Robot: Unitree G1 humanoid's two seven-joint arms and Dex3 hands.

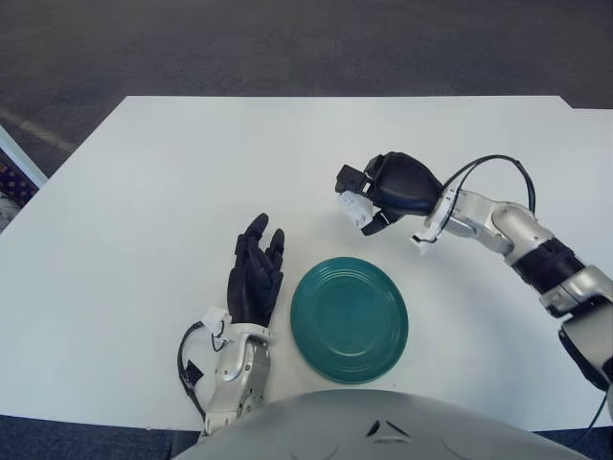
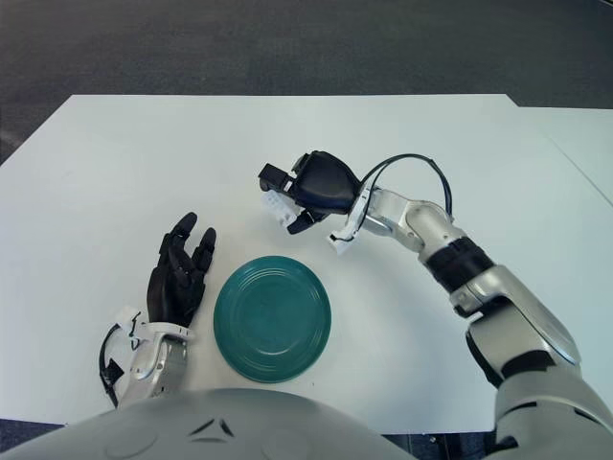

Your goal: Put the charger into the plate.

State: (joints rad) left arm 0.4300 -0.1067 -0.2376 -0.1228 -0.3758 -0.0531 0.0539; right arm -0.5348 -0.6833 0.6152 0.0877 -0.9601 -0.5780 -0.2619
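Note:
A round teal plate (image 1: pixel 350 319) lies on the white table near its front edge. Beyond the plate, my right hand (image 1: pixel 383 195) is raised off the table with its black fingers curled around a small white charger (image 1: pixel 354 208). Only the charger's end shows, poking out on the hand's left side (image 2: pixel 279 207). The charger hangs above bare table, short of the plate's far rim. My left hand (image 1: pixel 256 275) shows just left of the plate, fingers straight and spread, holding nothing.
The white table (image 1: pixel 192 172) stretches wide around the plate. A black cable (image 1: pixel 488 165) loops over my right wrist. Dark carpet lies beyond the far edge, and a patterned object (image 1: pixel 11 177) shows at the far left.

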